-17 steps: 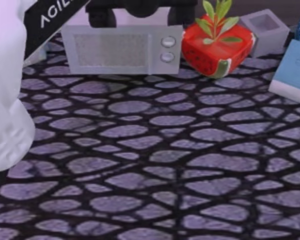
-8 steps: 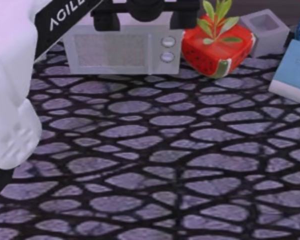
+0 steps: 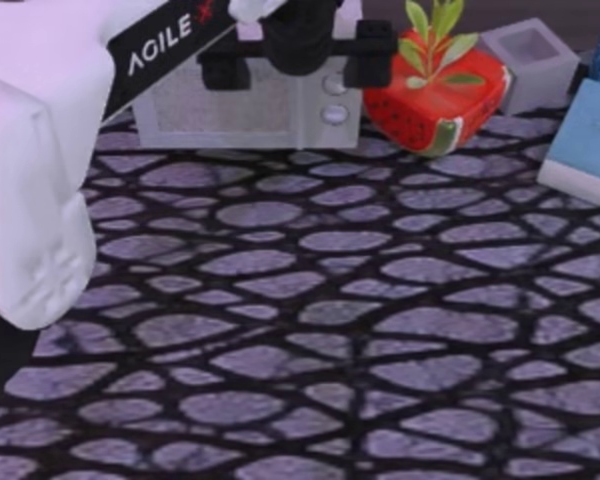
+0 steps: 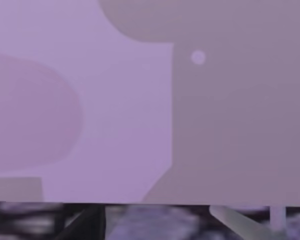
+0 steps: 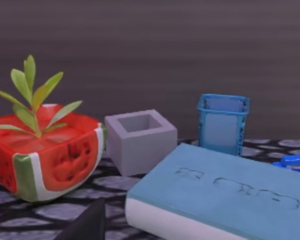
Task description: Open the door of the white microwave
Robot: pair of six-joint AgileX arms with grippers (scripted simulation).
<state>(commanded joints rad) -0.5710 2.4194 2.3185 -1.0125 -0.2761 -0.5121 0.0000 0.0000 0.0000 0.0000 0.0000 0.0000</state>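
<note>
The white microwave point(image 3: 245, 125) stands at the back of the table, left of centre, with its two round grey knobs point(image 3: 333, 99) on the right of its front. Its door point(image 3: 215, 110), with the grey mesh window, lies flat against the front. My left gripper point(image 3: 298, 68) hangs open over the microwave's upper front edge, its black fingers point(image 3: 225, 70) spread wide and hiding the top of the door. A pale surface seen from very close fills the left wrist view. The right arm is outside the top view; only one dark fingertip point(image 5: 90, 225) shows in the right wrist view.
A red watermelon-shaped planter point(image 3: 435, 95) stands just right of the microwave. Just right of it sits a small grey open cube point(image 3: 528, 60). A blue book point(image 3: 590, 140) lies at the right edge, a blue basket point(image 5: 223, 122) behind it. My left arm's white body point(image 3: 35, 170) covers the left side.
My left arm has swung rightward and its gripper has come forward from behind the microwave's top to over its upper front edge. The door has not moved.
</note>
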